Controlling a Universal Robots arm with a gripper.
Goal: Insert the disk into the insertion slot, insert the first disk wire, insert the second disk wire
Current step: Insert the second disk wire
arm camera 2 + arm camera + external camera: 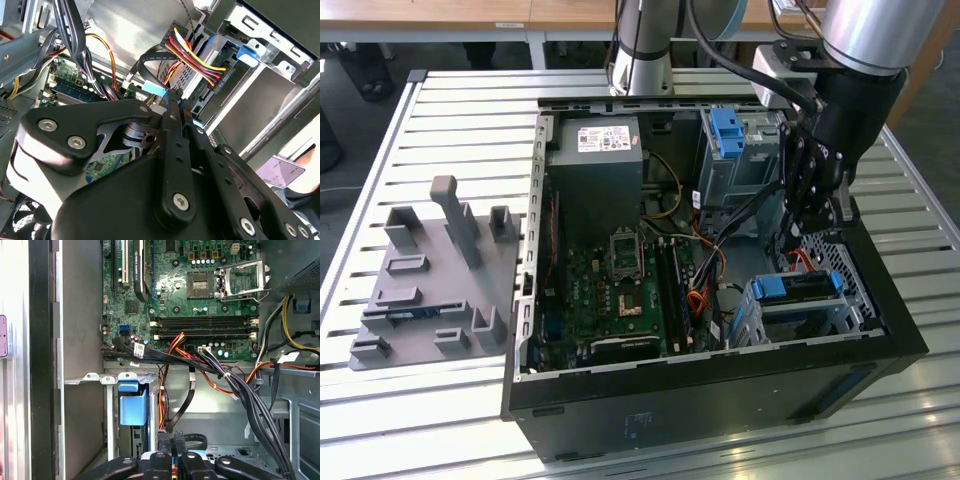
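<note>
The disk, in its blue carrier, lies in the insertion slot, a low silver cage at the case's front corner on the exterior view's right. My gripper reaches down into the case just behind that cage. In both wrist views its black fingers stand pressed together. At the gripper's tip is the pale blue connector of a flat black disk wire. A second disk wire of red, yellow and black strands ends in a black plug at the disk's rear.
The open black case holds a motherboard, a grey power supply and a taller grey cage with a blue latch. Bundled black cables run past the gripper. A grey fixture plate lies on the slatted table.
</note>
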